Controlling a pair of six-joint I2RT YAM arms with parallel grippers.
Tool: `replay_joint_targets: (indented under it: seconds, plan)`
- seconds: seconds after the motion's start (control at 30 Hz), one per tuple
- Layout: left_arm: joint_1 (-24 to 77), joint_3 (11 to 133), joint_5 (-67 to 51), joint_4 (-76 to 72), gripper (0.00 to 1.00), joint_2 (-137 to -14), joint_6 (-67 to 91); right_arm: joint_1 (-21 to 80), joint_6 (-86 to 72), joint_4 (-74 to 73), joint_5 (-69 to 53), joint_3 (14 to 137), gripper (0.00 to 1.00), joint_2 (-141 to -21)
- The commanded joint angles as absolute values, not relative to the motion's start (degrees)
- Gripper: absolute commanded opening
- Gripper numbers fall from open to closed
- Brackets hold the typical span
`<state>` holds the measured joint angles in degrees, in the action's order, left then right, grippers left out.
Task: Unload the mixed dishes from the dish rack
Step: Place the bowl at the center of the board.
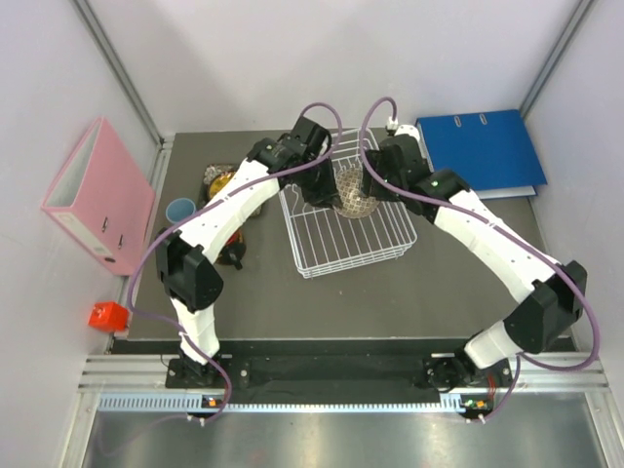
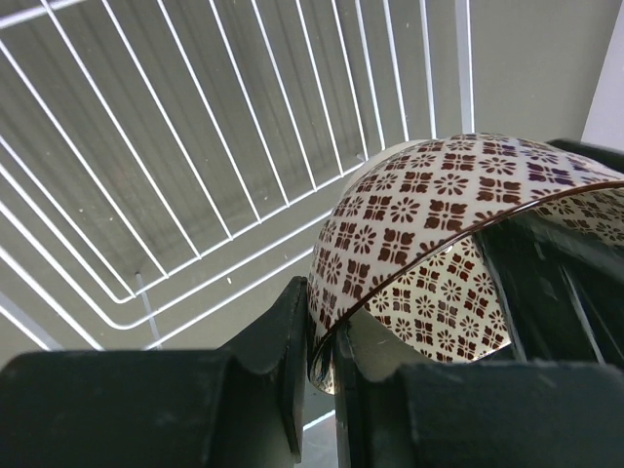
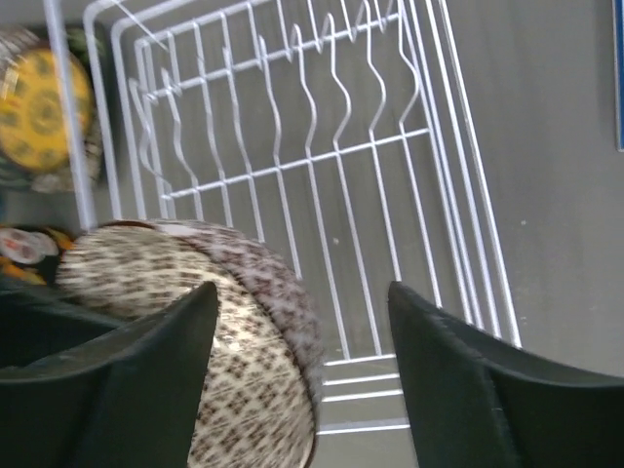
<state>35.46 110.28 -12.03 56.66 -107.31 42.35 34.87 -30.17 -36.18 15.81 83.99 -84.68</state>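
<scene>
Above the dish rack (image 1: 351, 234): we find the patterned bowl (image 1: 353, 195) toward the far end of the white wire basket. It sits between the two arm heads, which cover much of it from above.
Left gripper (image 2: 322, 366): narrow, pinched on the bowl's rim, which is wedged between its two dark fingers.
Bowl's seat: it hangs clear of the wires.
Right gripper (image 3: 302, 322): spread wide, with one finger over the bowl's side and the other over bare wires. We cannot make out any contact.
Amber-yellow plate (image 3: 39, 107): on the table left of the rack. It is mostly hidden under the left arm from above and cut off at the wrist view's edge.
Dark mug (image 1: 235, 252): beside the left arm, only a dark, orange-marked sliver showing.
Light-blue cup (image 1: 179, 210): left, well apart from the rack.
Blue binder (image 1: 483, 151): flat at the far right.
Pink binder (image 1: 97, 190): by the left wall.
</scene>
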Motion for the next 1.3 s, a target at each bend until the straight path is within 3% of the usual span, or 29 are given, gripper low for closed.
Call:
replay_joint_targets:
  seconds: [0.0, 0.13, 0.17, 0.2, 0.33, 0.43, 0.53, 0.57, 0.6, 0.73, 1.0, 1.27]
  plan:
    - [35.68, 115.48, -10.81, 56.42, 0.0, -106.35, 41.14, 35.42, -27.78, -36.3, 18.19, 83.76, 0.54, -85.25]
    - [35.77, 117.42, -9.49, 58.01, 0.0, -106.61, 40.08, 35.42, -27.07, -37.26, 20.47, 83.85, 0.26, -85.96]
    - [35.77, 117.68, -9.32, 58.01, 0.0, -106.61, 39.9, 35.51, -27.16, -37.18, 20.74, 83.85, 0.05, -86.13]
    - [35.77, 117.77, -9.14, 58.18, 0.0, -106.44, 39.9, 35.42, -27.25, -37.26, 20.83, 83.76, 0.0, -86.05]
    - [35.68, 117.69, -8.26, 58.09, 0.0, -106.08, 38.67, 35.51, -27.68, -36.21, 22.06, 82.88, 0.0, -84.12]
    - [35.68, 117.6, -6.07, 57.48, 0.29, -105.47, 37.44, 35.42, -27.95, -36.38, 25.12, 82.79, 0.0, -81.22]
    - [35.42, 117.51, -1.25, 57.04, 0.69, -104.15, 36.04, 34.11, -28.47, -37.53, 27.5, 83.06, 0.0, -77.79]
    - [34.98, 117.68, -0.53, 56.87, 0.92, -103.45, 34.9, 33.67, -29.09, -37.79, 28.03, 82.8, 0.0, -75.96]
    - [34.46, 117.95, 1.91, 56.69, 0.99, -103.1, 34.11, 32.79, -29.44, -38.49, 28.56, 82.53, 0.0, -74.89]
    - [29.98, 117.87, 5.09, 54.95, 0.99, -98.9, 33.84, 29.45, -32.33, -39.64, 30.85, 78.5, 0.0, -69.36]
    - [23.91, 91.16, 4.57, 37.37, 0.99, -83.51, 42.09, 8.3, -43.06, -34.47, 14.17, 56.8, 0.0, -60.39]
    - [23.55, 84.82, 8.53, 37.35, 0.99, -79.37, 43.77, 3.96, -47.55, -30.41, 13.36, 48.17, 0.0, -59.76]
